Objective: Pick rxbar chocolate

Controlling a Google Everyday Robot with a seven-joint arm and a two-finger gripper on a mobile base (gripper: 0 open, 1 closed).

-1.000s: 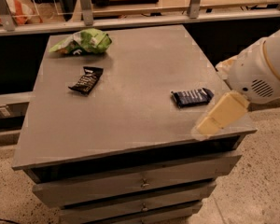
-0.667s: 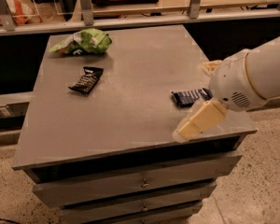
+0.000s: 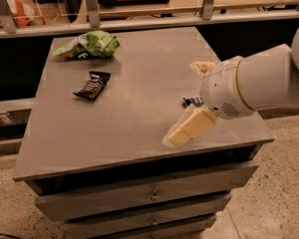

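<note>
Reaching the rxbar chocolate [image 3: 92, 85], flat at the table's [image 3: 129, 118] left, means swinging the gripper [image 3: 185, 102] (fingers spread wide, hovering over the blue bar [image 3: 191, 102] at right) leftward before descending squarely.

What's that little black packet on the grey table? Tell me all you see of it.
It is the rxbar chocolate: a small flat bar in a black wrapper with pale lettering and crimped ends. It lies flat, slantwise, on the left part of the table, near the green chip bag but apart from it. The open gripper is well to its right, not touching it.
</note>
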